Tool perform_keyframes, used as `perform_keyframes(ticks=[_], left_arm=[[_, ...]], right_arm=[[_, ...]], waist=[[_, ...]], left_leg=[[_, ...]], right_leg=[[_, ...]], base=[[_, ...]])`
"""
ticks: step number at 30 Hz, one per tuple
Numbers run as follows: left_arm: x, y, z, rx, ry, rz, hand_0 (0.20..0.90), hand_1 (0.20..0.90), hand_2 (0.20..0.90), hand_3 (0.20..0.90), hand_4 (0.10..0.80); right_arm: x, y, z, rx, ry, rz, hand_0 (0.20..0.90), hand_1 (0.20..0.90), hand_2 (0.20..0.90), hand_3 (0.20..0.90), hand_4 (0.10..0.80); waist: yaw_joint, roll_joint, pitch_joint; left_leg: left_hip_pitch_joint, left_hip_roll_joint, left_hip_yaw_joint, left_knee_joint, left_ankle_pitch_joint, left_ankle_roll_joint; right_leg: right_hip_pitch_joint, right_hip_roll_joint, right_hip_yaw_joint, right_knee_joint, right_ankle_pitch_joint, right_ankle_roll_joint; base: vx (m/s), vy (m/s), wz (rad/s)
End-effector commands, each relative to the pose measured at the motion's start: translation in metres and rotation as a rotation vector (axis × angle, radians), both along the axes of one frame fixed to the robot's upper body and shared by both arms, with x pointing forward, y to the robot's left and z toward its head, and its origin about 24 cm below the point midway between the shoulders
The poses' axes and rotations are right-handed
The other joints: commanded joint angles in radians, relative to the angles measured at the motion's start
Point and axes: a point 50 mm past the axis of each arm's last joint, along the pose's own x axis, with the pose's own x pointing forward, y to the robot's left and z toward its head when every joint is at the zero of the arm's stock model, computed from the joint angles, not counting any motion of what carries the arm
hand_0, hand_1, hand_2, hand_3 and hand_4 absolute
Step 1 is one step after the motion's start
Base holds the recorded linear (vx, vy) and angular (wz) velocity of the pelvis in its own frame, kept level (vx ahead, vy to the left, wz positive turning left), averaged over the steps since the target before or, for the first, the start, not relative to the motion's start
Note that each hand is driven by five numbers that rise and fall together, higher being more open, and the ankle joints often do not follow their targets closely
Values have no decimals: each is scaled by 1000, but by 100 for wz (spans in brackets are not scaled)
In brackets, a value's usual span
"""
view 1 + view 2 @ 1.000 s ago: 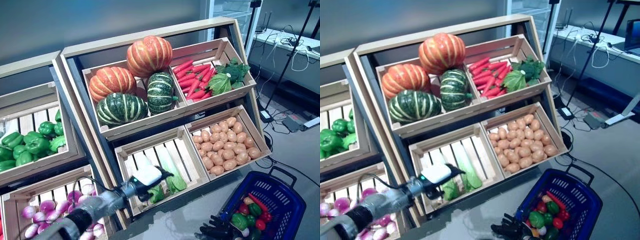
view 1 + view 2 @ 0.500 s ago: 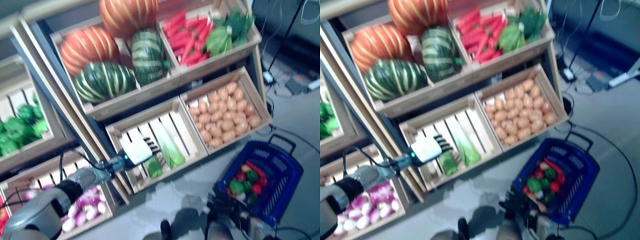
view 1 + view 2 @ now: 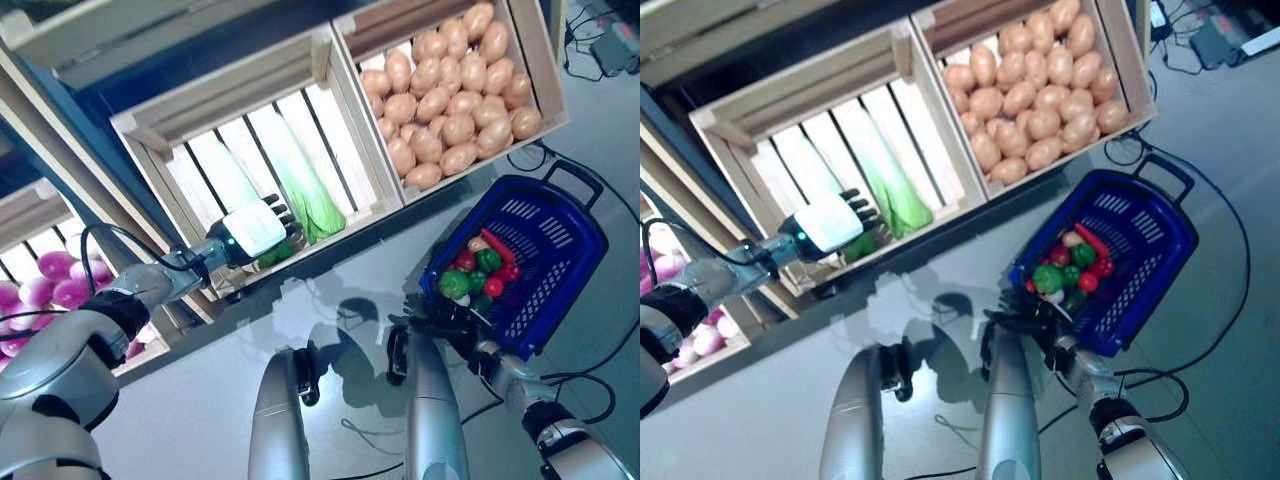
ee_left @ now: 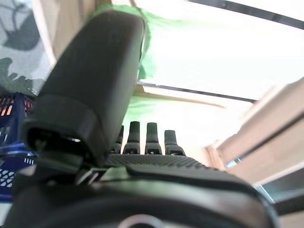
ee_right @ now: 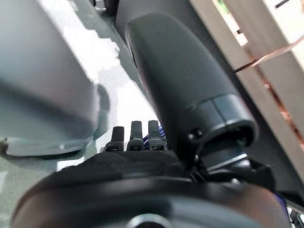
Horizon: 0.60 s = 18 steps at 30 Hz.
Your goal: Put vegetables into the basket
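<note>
inside crate (image 3: 240,110): two leeks (image 3: 300,185).

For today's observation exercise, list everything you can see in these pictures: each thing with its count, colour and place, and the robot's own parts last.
Slatted crate: one, pale wood, centre of the stand.
Leafy vegetables: at least two, white stalks with green ends, lying in that crate.
Potato crate: one, pale wood, to the right of the slatted crate.
Potatoes: many, tan, filling that crate.
Purple bulbs: several, purple and white, in a lower crate at the far left.
Basket: one, blue plastic, on the floor at the right.
Vegetables in basket: several, red and green.
Left hand: dark, fingers straight, reaching into the slatted crate.
Right hand: dark, at the basket's near rim.
</note>
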Motion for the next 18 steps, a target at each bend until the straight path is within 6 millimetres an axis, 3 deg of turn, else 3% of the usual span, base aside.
perform_keyframes(ticks=[1,18], left_arm=[[5,27,61,-32,-229,101,900,900,900,900,800],[3,70,74,37,-232,332,900,900,900,900,800]], right_arm=[[7,-19,24,48,-112,-60,900,900,900,900,800],[30,-52,88,93,-330,-160,900,900,900,900,800]], waist=[[2,22,-57],[8,-3,-27]], left_leg=[[30,18,10,-27,-109,33],[-300,80,-31,253,-171,23]], right_leg=[[70,-65,30,-20,-59,8],[-246,-91,28,202,-89,-1]], base=[[0,0,0],[-21,38,-4]])
